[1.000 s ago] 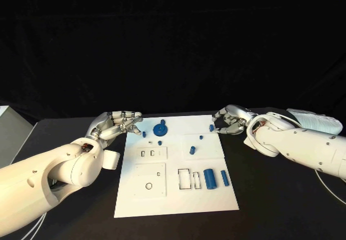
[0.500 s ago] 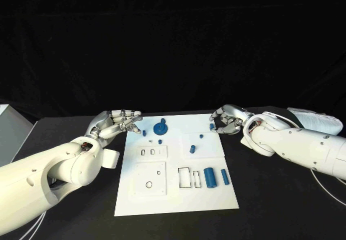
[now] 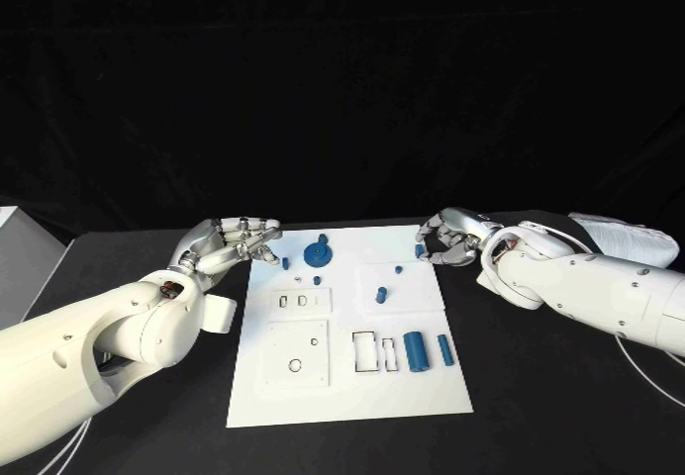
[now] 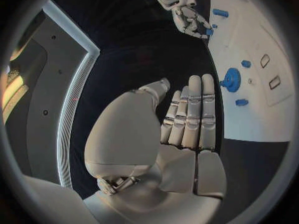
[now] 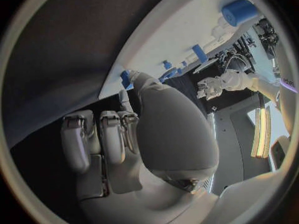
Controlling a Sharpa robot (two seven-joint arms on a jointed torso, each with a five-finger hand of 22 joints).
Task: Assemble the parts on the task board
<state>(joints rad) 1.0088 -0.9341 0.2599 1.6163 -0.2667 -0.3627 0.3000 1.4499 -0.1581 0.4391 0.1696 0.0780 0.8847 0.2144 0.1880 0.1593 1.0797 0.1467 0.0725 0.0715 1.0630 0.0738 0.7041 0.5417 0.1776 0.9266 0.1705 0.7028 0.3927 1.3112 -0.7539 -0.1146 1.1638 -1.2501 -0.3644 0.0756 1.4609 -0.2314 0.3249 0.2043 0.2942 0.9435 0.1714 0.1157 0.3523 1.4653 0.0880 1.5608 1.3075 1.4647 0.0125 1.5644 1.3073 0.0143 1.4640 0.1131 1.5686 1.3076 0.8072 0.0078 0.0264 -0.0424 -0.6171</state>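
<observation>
The white task board [image 3: 349, 396] lies in the middle of the black table. On it are a blue gear-like disc [image 3: 317, 255], small blue pegs [image 3: 381, 295], and two blue cylinders [image 3: 414, 352] near the right edge. My left hand [image 3: 229, 245] hovers off the board's far left corner, fingers [image 4: 190, 109] stretched out side by side and holding nothing. My right hand [image 3: 454, 238] is at the far right corner with its fingers curled. Its thumb tip is right by a small blue part [image 3: 420, 252] [image 5: 126, 78] on the board's edge. Whether it grips that part is unclear.
Empty outlined slots [image 3: 374, 353] and two raised white plates [image 3: 297, 358] sit on the board's near half. A white box [image 3: 12, 259] stands at the table's left edge, and a pale bundle [image 3: 629, 237] lies behind my right arm.
My right hand has edged slightly toward the board's far right corner. The left hand and the blue parts have stayed put.
</observation>
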